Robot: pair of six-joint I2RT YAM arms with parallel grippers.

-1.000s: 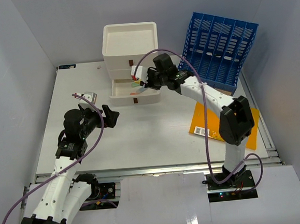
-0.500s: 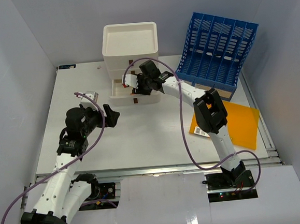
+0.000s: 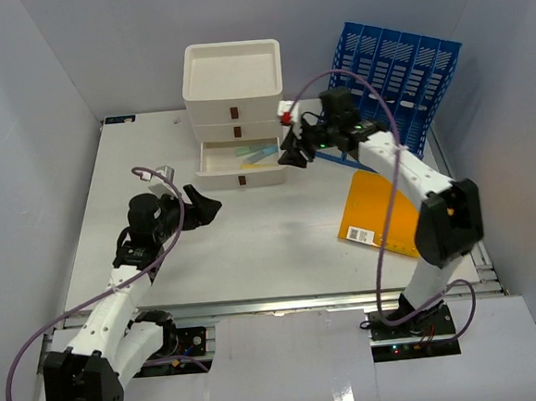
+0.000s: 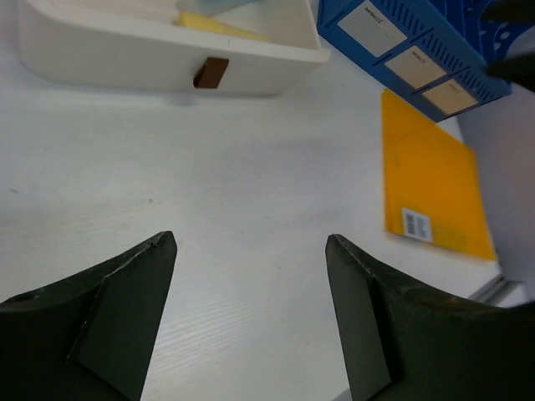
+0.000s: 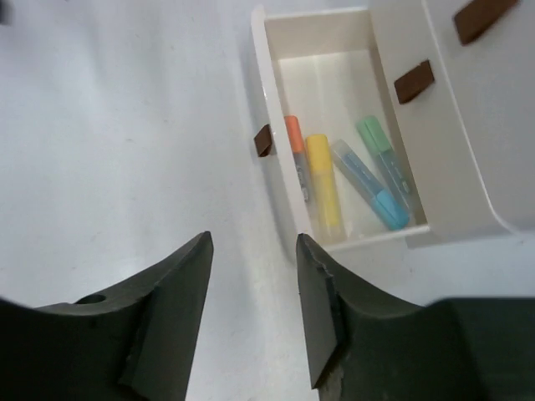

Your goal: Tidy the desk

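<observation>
Top: I've got left hand (image 3: 202, 206) and right hand (image 3: 288, 157) over the white bench (image 3: 253, 248); left wrist: fingers (image 4: 125, 317) apart, empty, open drawer (image 4: 125, 58) ahead, orange envelope (image 4: 430, 175) ahead-right; right wrist: jaws apart, empty, markers (image 5: 322, 180) in drawer ahead.

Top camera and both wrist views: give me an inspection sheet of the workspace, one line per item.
Surface: white desk, mostly bare in the middle.
Job's things: white drawer box at the back, bottom drawer pulled open, four highlighters inside.
Clutter: orange envelope lying flat at right; blue file rack leaning at the back right.
Jaws: open and empty on the left gripper and the right gripper.
Cables: purple cables loop along both arms.
Surroundings: plain walls on three sides.
</observation>
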